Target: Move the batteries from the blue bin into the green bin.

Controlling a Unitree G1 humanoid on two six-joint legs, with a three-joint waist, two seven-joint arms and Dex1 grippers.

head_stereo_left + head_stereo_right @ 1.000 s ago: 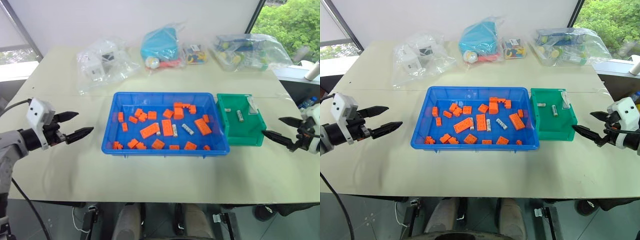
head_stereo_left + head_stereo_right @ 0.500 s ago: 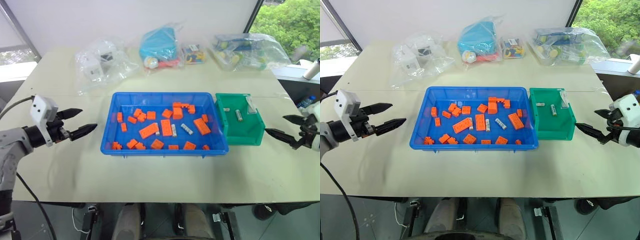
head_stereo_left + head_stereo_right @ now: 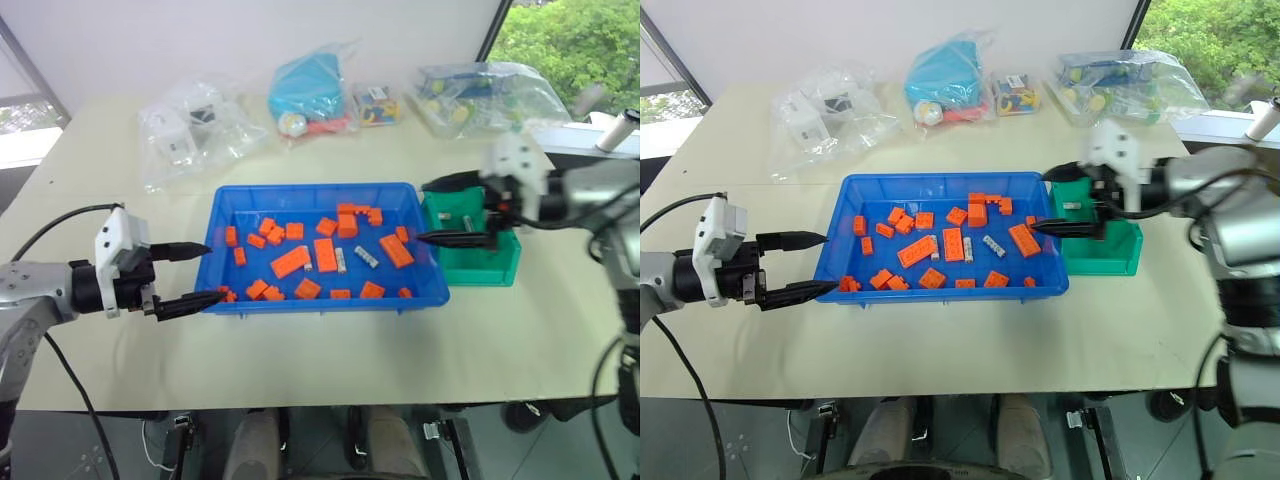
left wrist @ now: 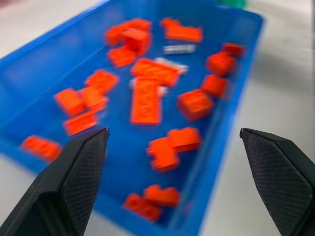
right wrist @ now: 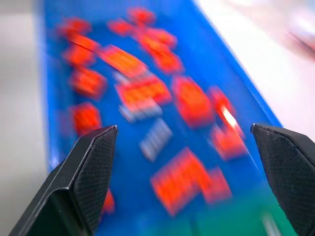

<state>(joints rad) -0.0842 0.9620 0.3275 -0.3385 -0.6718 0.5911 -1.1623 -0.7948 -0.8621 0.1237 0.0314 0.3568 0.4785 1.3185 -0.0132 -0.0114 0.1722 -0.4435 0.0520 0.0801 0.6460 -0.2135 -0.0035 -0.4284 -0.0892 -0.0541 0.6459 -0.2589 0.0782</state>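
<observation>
Blue bin [image 3: 300, 193] holding orange bricks [image 3: 291, 263] and batteries [image 3: 366, 257]; both the left gripper [image 3: 197, 275] and right gripper [image 3: 432, 212] spread wide, empty.

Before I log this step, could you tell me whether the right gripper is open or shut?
Open. The right gripper hovers at the blue bin's right end, its two black fingers spread wide apart with nothing held between them.

Bunch of orange bricks [image 3: 292, 262] scattered around, plus clear plastic bags [image 3: 190, 130] of bits and a teal bundle [image 3: 306, 88] along the far side of the beige table [image 3: 300, 340]
</observation>
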